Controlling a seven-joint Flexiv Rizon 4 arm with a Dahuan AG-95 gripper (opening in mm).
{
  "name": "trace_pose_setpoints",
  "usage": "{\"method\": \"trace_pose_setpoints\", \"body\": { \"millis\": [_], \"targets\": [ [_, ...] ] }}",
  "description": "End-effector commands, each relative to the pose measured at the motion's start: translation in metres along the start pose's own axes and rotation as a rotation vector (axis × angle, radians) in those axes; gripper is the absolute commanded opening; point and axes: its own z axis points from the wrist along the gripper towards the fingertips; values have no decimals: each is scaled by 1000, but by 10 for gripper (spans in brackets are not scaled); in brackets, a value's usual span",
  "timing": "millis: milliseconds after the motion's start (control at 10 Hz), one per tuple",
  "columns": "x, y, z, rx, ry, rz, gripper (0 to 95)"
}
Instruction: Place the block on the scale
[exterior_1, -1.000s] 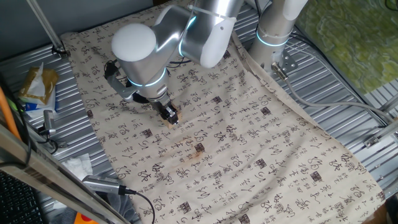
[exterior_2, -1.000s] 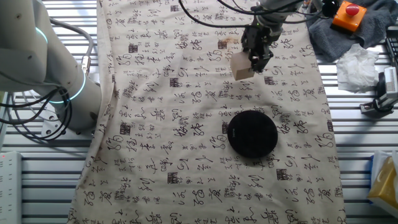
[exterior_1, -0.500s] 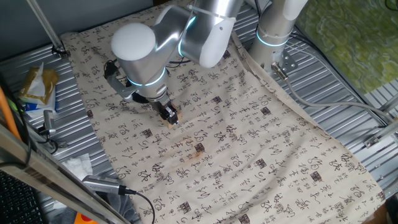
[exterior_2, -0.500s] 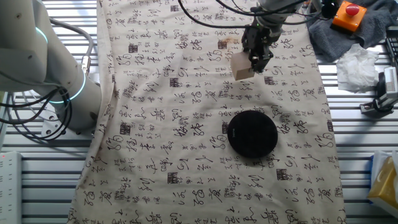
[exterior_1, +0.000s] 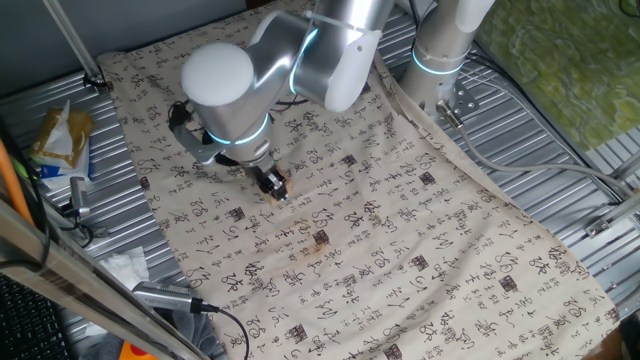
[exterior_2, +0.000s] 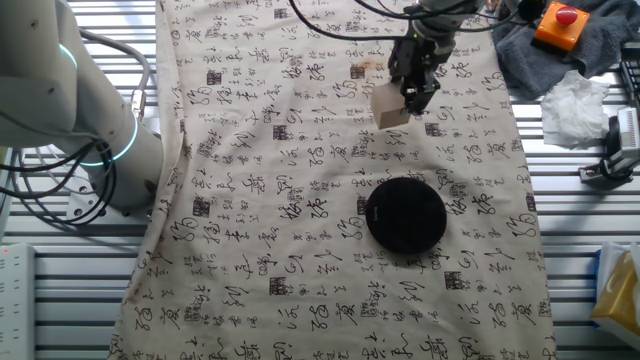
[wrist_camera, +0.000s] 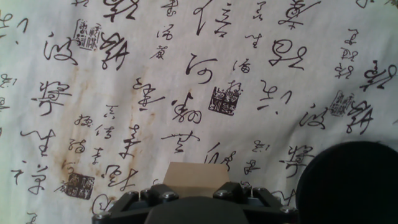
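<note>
The gripper (exterior_2: 408, 103) is clamped on the block (exterior_2: 388, 106), holding the tan cube above the calligraphy-printed cloth (exterior_2: 300, 250); it appears lifted clear of the fabric, though the angle makes that hard to confirm. The scale (exterior_2: 405, 214), a flat black disc, lies on the cloth near the block but apart from it. In the hand view the block (wrist_camera: 194, 180) sits just beyond the gripper body, with the scale (wrist_camera: 348, 183) at the lower right edge.

Brush calligraphy covers the tablecloth (exterior_2: 300, 150) (no character legible).
</note>
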Motion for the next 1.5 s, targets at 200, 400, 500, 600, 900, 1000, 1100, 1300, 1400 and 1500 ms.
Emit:
{"method": "trace_pose_setpoints", "body": {
  "millis": [200,400,500,600,900,1000,1100,1300,1400,1500],
  "targets": [
    [2,-2,1,-5,-12,42,0],
    [2,-10,3,-7,-23,55,0],
    [2,-23,5,-9,-24,41,0],
    [1,-39,8,-16,-30,22,0],
    [-2,-83,4,-28,-24,-32,0],
    [-3,-95,2,-28,-24,-52,0],
    [-4,-105,0,-32,-25,-67,0],
    [-4,-129,-2,-45,-31,-99,0],
    [-2,-135,-2,-47,-32,-107,0],
    [3,-142,-1,-51,-35,-116,0]
  ]
}}
